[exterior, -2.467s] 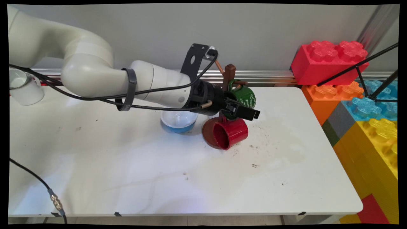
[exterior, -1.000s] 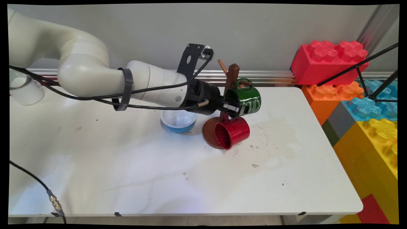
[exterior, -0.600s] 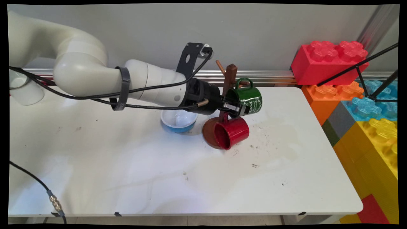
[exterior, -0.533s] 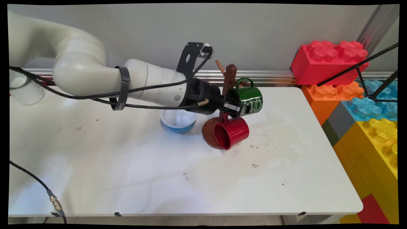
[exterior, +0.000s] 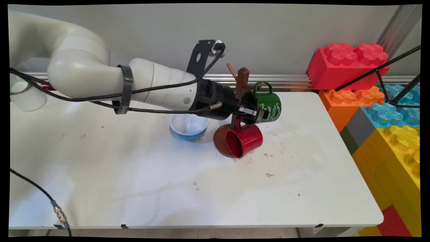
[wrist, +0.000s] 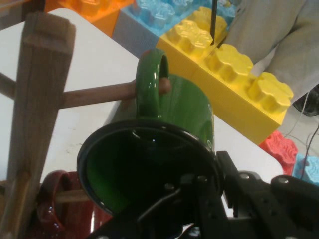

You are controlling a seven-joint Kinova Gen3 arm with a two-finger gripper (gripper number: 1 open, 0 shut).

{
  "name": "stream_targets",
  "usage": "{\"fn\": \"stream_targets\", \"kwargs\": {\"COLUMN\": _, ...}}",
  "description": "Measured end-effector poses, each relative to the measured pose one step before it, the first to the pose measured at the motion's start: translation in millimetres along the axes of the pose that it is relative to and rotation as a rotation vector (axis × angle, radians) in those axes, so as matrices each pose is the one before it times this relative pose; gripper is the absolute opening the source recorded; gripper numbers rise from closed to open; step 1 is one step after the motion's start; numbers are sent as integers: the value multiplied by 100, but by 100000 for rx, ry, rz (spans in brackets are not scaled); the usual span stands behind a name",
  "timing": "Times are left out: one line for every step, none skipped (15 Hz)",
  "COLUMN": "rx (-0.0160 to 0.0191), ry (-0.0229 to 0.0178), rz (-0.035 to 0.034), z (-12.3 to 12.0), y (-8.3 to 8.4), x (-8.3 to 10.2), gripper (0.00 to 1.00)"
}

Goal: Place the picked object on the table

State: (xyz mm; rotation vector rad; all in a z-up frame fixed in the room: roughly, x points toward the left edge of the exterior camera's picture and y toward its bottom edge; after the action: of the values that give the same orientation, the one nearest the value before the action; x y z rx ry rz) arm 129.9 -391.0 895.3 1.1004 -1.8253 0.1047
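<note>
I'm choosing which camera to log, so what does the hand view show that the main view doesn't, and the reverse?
The hand view shows more clearly the peg passing through the green mug's handle, and the mug's dark inside. Only the main view shows the blue bowl, the mug tree's round base and the white table's extent. Both show the pincer shut on the green mug's rim, the red mug hanging below, and the big toy bricks.

White rounded arm (exterior: pixel 100 77), black cables (exterior: pixel 161 112), black pincer (exterior: pixel 250 112)
</note>
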Motion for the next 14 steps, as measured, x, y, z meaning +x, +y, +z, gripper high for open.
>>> {"fn": "stream_targets", "kwargs": {"rx": -422, "ry": 17, "rz": -282, "z": -143, "y": 176, "x": 59, "gripper": 0}}
{"fn": "stream_targets", "kwargs": {"rx": -371, "ry": 20, "rz": -162, "z": -99, "y": 147, "x": 50, "gripper": 0}}
{"fn": "stream_targets", "kwargs": {"rx": -603, "ry": 14, "rz": -270, "z": -143, "y": 231, "x": 70, "gripper": 0}}
{"fn": "stream_targets", "kwargs": {"rx": -403, "ry": 3, "rz": -175, "z": -101, "y": 162, "x": 42, "gripper": 0}}
{"fn": "stream_targets", "kwargs": {"rx": -681, "ry": 55, "rz": -299, "z": -146, "y": 260, "x": 76, "gripper": 0}}
{"fn": "stream_targets", "kwargs": {"rx": -824, "ry": 21, "rz": -327, "z": -169, "y": 320, "x": 77, "gripper": 0}}
{"fn": "stream_targets", "kwargs": {"rx": -828, "ry": 44, "rz": -301, "z": -157, "y": 315, "x": 84, "gripper": 0}}
{"fn": "stream_targets", "kwargs": {"rx": -629, "ry": -29, "rz": -252, "z": -153, "y": 255, "x": 44, "gripper": 0}}
{"fn": "stream_targets", "kwargs": {"rx": -412, "ry": -8, "rz": -173, "z": -96, "y": 154, "x": 36, "gripper": 0}}
{"fn": "stream_targets", "kwargs": {"rx": -611, "ry": -142, "rz": -151, "z": -136, "y": 215, "x": 46, "gripper": 0}}
{"fn": "stream_targets", "kwargs": {"rx": -587, "ry": -194, "rz": -162, "z": -184, "y": 212, "x": 32, "gripper": 0}}
{"fn": "stream_targets", "kwargs": {"rx": -519, "ry": -229, "rz": -109, "z": -216, "y": 174, "x": 22, "gripper": 0}}
{"fn": "stream_targets", "kwargs": {"rx": -432, "ry": -205, "rz": 83, "z": -186, "y": 122, "x": 42, "gripper": 0}}
{"fn": "stream_targets", "kwargs": {"rx": -488, "ry": -346, "rz": 232, "z": -201, "y": 114, "x": 45, "gripper": 0}}
